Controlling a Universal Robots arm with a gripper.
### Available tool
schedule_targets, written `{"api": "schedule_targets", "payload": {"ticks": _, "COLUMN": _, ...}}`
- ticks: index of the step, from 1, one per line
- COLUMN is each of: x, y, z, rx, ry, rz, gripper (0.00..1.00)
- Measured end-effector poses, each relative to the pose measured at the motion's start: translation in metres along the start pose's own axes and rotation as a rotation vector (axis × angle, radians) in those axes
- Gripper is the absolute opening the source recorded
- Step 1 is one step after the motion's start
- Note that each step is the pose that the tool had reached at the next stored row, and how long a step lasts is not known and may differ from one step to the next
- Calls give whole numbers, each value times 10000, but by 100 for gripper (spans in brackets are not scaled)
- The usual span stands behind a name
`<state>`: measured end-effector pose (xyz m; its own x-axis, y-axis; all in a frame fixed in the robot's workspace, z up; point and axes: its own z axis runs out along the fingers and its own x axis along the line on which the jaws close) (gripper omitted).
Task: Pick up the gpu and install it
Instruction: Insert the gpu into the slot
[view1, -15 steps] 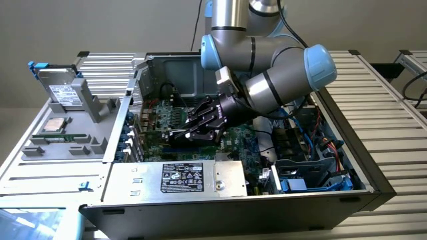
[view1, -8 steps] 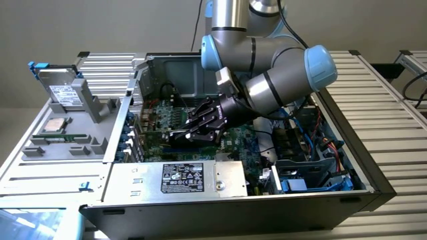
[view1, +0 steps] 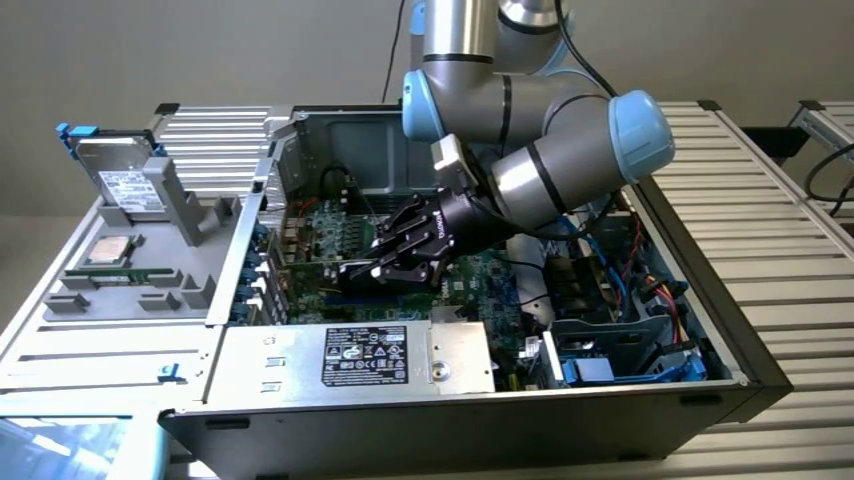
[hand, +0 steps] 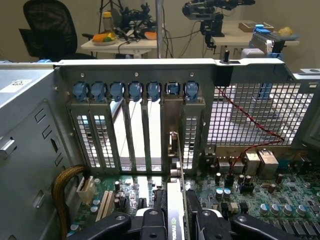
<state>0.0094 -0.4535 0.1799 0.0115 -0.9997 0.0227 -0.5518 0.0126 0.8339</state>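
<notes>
My gripper (view1: 398, 255) reaches down into the open computer case (view1: 721, 340), over the green motherboard (view1: 481, 285). It is shut on the gpu (view1: 378, 277), a dark block held between the black fingers. In the wrist view the gpu (hand: 174, 200) shows edge-on between the two fingers (hand: 150, 222), standing upright over the motherboard (hand: 260, 200). Its silver bracket (hand: 173, 145) lies close against the rear slot panel (hand: 135, 135), in line with one of the slot openings. I cannot tell whether the card's lower edge is seated in a slot.
A silver power supply (view1: 360, 355) with a label spans the case's near side. Blue slot latches (hand: 135, 91) top the rear panel. A yellow-sleeved cable (hand: 62, 185) and a red wire (hand: 245, 125) flank the card. A grey parts tray (view1: 120, 240) stands on the exterior view's left.
</notes>
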Motion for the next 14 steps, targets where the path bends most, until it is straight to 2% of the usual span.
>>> {"api": "schedule_targets", "payload": {"ticks": 14, "x": -6, "y": -5, "z": 4, "rx": -1, "ry": -13, "rz": 15, "gripper": 28}}
